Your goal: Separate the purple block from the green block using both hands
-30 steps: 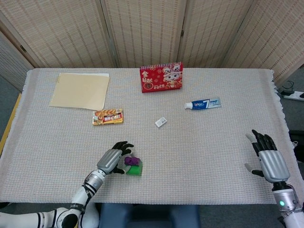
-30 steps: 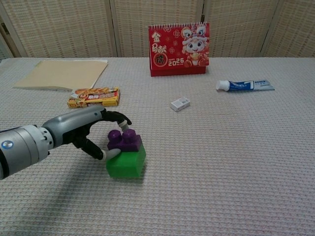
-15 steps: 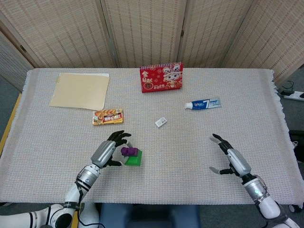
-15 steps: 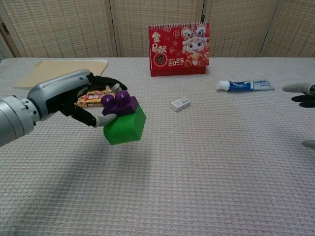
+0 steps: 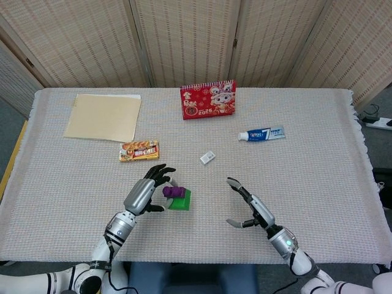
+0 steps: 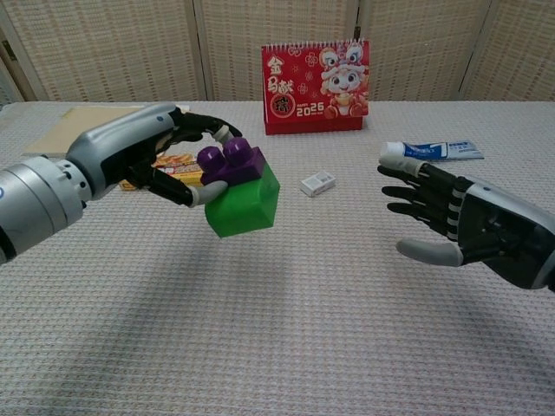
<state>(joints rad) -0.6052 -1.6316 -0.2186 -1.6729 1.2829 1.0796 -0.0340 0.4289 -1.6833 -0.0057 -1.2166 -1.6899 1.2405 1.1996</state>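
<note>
My left hand (image 6: 143, 156) (image 5: 146, 195) holds the purple block (image 6: 231, 162) (image 5: 173, 192), which sits stacked on the green block (image 6: 245, 202) (image 5: 181, 201). The pair hangs tilted above the table, left of centre. My right hand (image 6: 460, 224) (image 5: 252, 211) hovers to the right of the blocks, fingers spread, palm facing them, with nothing in it. A clear gap separates it from the green block.
Behind the blocks lie a small white box (image 6: 317, 183), a toothpaste tube (image 6: 434, 151), a red calendar (image 6: 315, 87), a snack packet (image 5: 139, 150) and a beige folder (image 5: 104, 116). The woven cloth table (image 6: 286, 347) spreads in front.
My left hand has lifted the stacked blocks higher and a little to the right. My right hand has swept in from the right edge towards the blocks.
</note>
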